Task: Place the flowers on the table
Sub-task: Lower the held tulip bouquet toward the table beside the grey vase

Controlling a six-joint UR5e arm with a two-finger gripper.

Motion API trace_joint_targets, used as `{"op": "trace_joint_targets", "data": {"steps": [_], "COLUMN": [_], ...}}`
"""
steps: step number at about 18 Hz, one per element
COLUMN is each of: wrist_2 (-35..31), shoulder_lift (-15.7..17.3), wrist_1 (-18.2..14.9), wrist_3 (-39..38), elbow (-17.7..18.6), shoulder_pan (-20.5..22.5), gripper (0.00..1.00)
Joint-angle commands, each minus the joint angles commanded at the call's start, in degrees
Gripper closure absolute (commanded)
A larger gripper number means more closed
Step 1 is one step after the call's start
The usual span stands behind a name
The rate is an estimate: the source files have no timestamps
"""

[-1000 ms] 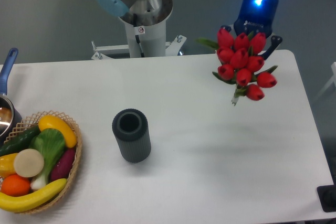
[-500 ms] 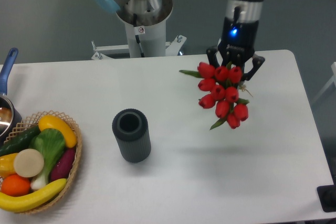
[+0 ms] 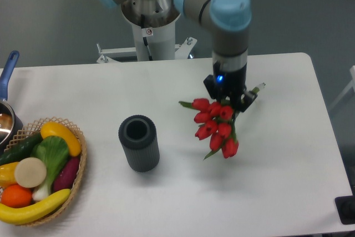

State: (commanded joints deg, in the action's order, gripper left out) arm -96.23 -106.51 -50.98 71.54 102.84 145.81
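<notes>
The flowers [image 3: 215, 125], a bunch of red tulip buds with green leaves, hang tilted over the middle right of the white table [image 3: 277, 181], buds pointing down toward the front. Their green stem end [image 3: 255, 89] sticks out to the right behind the gripper. My gripper [image 3: 228, 99] comes down from above and is shut on the flowers at the stems, just above the buds. The lowest bud is clear of the tabletop.
A dark grey ribbed cylinder vase [image 3: 138, 142] stands upright left of the flowers. A wicker basket [image 3: 77, 159] of fake fruit and vegetables sits at the front left. A pot with a blue handle [image 3: 8, 73] is at the left edge. The robot base [image 3: 150, 31] rises behind the table.
The gripper has carried the flowers from the back right corner leftward and toward the front, lowering them nearer the tabletop. The arm now reaches further over the table.
</notes>
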Motion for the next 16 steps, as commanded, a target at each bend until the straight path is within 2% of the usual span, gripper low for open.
{"op": "trace_joint_targets", "data": {"steps": [6,13,14,16], "wrist_2": [-0.2,-0.2,-0.2,-0.1], "shoulder_lift": [-5.2,-6.9,-6.8,-6.5], "wrist_1": [0.4,0.4,0.4,0.4], "wrist_3": [0.0,0.2,0.3,0.5], "elbow": [-0.9,-1.3,-1.4,-1.5], "shoulder_pan": [-1.0,-1.0,-1.0,-1.0], "gripper": [0.59,0.58,0.57,0.47]}}
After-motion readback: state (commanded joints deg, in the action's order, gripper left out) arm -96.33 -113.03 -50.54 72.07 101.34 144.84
